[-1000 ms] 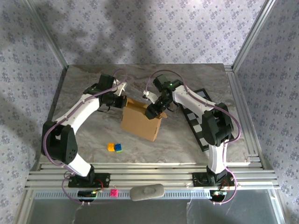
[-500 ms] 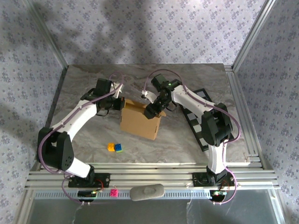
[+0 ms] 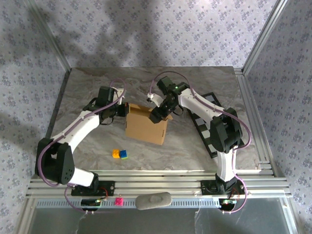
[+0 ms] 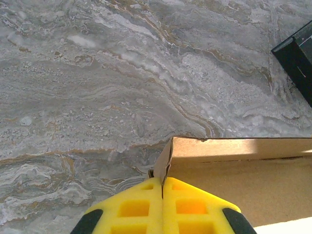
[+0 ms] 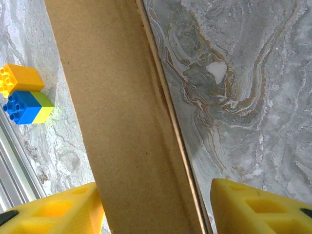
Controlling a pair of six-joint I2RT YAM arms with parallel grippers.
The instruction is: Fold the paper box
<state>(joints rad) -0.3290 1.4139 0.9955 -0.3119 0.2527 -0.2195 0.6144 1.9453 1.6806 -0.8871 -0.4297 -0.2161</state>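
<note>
Paper box [image 3: 145, 127], one, pinched by left claw [image 4: 162, 184]; right claw [image 5: 157, 192] spread astride it.

The paper box [image 3: 146, 126] sits mid-table with an arm parked on each far corner. Left gripper [image 3: 124, 109] is clamped on its 10 o'clock corner, and right gripper [image 3: 157, 117] straddles a wall at 1 o'clock, jaws apart. The checkerboard [image 3: 205, 130] crowds 3 o'clock and the toy bricks [image 3: 120, 154] sit near at 7. The table [image 3: 204, 80] is bare at 12 beyond the arms, all along 9, and at 5.
</note>
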